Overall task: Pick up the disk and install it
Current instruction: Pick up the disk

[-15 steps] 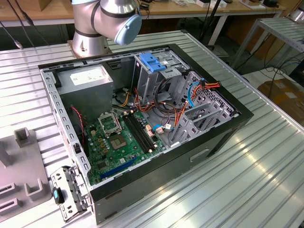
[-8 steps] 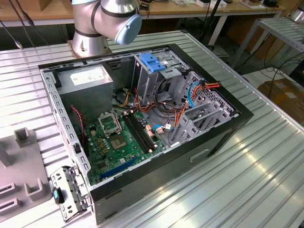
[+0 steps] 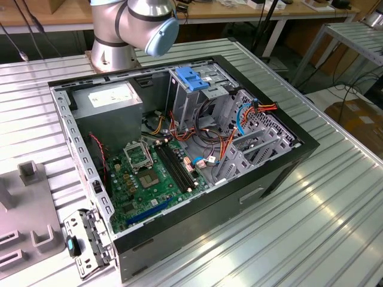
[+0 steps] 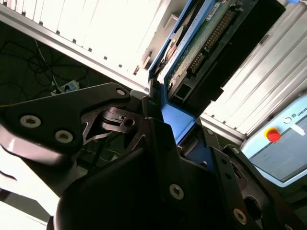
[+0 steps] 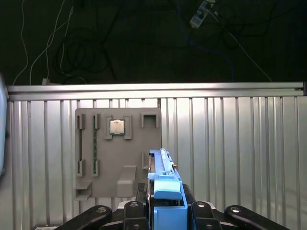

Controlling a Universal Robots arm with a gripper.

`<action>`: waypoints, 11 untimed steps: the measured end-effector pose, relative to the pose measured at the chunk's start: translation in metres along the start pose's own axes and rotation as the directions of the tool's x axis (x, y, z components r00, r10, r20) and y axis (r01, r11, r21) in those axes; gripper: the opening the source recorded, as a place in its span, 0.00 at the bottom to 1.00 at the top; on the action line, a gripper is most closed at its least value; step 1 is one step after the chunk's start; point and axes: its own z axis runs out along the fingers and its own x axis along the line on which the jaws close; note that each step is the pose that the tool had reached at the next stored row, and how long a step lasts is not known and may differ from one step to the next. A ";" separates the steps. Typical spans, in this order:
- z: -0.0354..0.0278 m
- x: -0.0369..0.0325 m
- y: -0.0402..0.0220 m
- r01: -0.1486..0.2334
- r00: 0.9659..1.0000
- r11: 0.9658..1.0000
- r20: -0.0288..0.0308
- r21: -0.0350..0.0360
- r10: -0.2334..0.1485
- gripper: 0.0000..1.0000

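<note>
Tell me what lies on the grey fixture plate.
On the grey fixture plate, a square chip and a thin green strip sit in holders. The disk, clamped in the hand, covers the plate's nearest corner.

Ribbed metal table (image 3: 335, 227), wooden benches (image 3: 72, 13) behind, cables (image 5: 72, 48) strewn on dark floor (image 5: 144, 38).

Open computer case (image 3: 197, 224) on ribbed metal table (image 3: 323, 221), green motherboard (image 3: 143, 185) inside, grey fixture plate (image 3: 24, 215) near it
</note>
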 end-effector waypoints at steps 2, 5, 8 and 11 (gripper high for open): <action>0.0000 -0.0001 -0.0022 0.000 1.000 1.000 0.000 0.000 0.000 0.37; 0.0000 -0.0001 -0.0060 0.000 1.000 1.000 0.000 0.000 0.000 0.37; -0.0001 -0.0002 -0.0099 0.000 1.000 1.000 0.000 0.000 0.000 0.37; -0.0002 -0.0004 -0.0143 0.000 1.000 1.000 0.000 0.000 0.000 0.37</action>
